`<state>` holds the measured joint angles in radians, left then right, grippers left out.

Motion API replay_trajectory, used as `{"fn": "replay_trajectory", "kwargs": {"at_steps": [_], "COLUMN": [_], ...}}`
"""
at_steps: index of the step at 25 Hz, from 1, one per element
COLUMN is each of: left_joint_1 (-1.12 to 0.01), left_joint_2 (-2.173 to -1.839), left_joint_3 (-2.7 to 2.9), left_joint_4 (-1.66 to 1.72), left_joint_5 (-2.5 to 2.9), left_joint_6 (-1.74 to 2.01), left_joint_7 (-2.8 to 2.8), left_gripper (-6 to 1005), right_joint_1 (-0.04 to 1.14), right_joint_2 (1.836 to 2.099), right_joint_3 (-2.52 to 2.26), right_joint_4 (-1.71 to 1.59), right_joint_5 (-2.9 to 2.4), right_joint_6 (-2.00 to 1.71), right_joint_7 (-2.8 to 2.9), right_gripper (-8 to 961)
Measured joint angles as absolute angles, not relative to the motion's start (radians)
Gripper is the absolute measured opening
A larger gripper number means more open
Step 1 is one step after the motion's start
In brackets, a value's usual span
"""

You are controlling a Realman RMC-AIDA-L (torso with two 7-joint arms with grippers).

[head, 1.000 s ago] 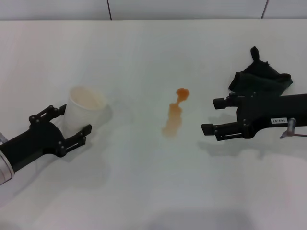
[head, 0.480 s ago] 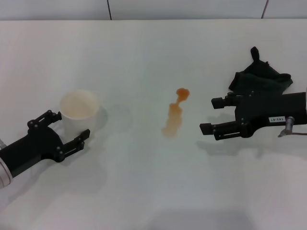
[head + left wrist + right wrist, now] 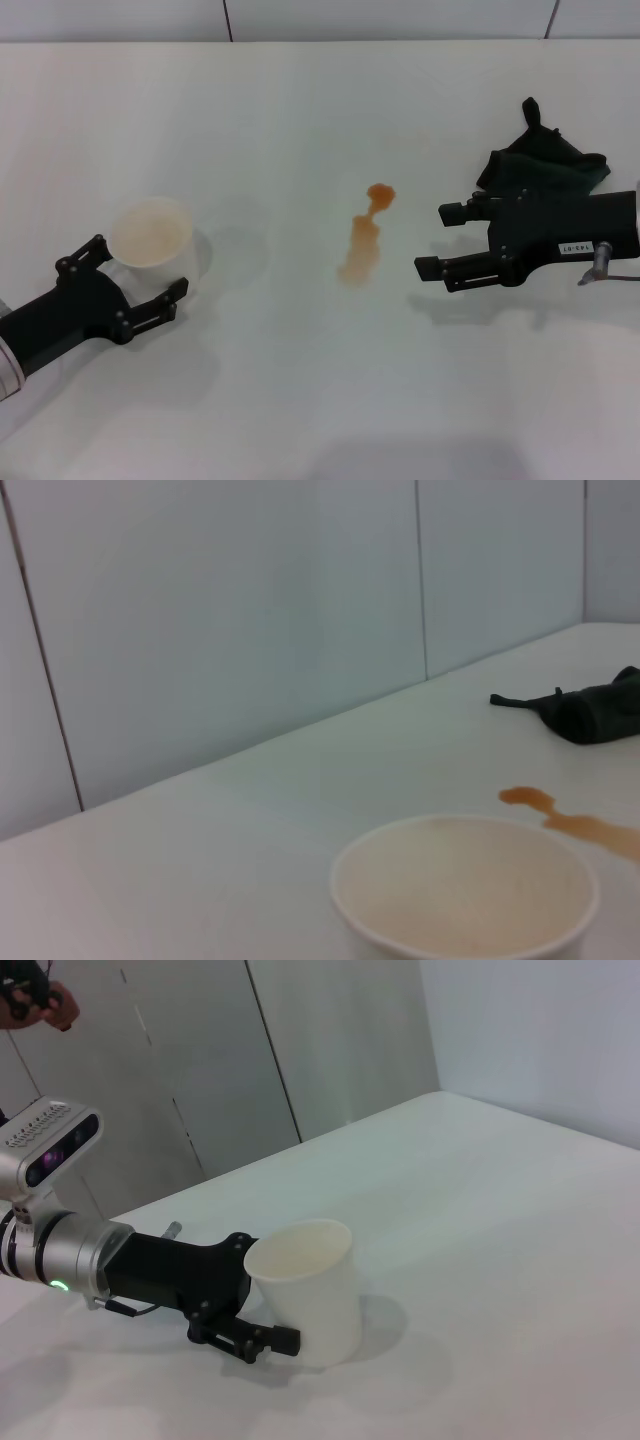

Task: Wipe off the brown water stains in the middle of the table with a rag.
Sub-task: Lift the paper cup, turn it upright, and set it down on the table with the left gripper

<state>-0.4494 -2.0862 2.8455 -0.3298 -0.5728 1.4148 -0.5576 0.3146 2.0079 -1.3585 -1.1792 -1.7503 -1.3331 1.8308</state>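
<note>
The brown water stains point(image 3: 364, 236) form an orange-brown streak in the middle of the white table point(image 3: 300, 100); they also show past the cup in the left wrist view point(image 3: 572, 822). The black rag point(image 3: 545, 160) lies crumpled at the far right, behind my right gripper point(image 3: 440, 240). That gripper hovers open to the right of the stains, with nothing between its fingers. At the left, my left gripper point(image 3: 135, 268) is open around a pale paper cup point(image 3: 150, 238), which stands upright.
The rag point(image 3: 590, 712) and the cup's open rim point(image 3: 465, 890) show in the left wrist view. The right wrist view shows the left gripper point(image 3: 265, 1295) around the cup point(image 3: 310, 1285). A panelled wall rises behind the table.
My left gripper has drawn the paper cup leftward and nearer the front edge, away from the stains. The right gripper has barely moved.
</note>
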Motion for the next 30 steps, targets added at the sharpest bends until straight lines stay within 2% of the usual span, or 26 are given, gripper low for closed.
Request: {"fn": "replay_trajectory", "kwargs": {"at_steps": [3,19,30], "left_joint_1": [-0.449,-0.41,-0.34], "left_joint_2": [-2.085,-2.084,-2.083], "left_joint_3": [2.845,2.846,2.844], "left_joint_4": [-0.33,-0.343,-0.424], "left_joint_5": [-0.572,-0.571,-0.591], "left_joint_6": [1.415,1.438,1.675], "left_joint_7": [-0.587,-0.579,-0.547], "left_gripper": [885,885,888], "right_joint_1": [0.316,0.319,0.317], "right_joint_2": [2.008,2.008,2.009], "right_joint_3": [-1.359,-1.376,-1.385], "right_joint_4": [-1.18,-1.179,-1.178], "right_joint_5": [-1.75,-1.75,-1.75], "right_joint_6": [-1.333,-1.331,-1.33], "right_joint_7": [1.831,1.833,1.833], "right_gripper": [854,854,854]}}
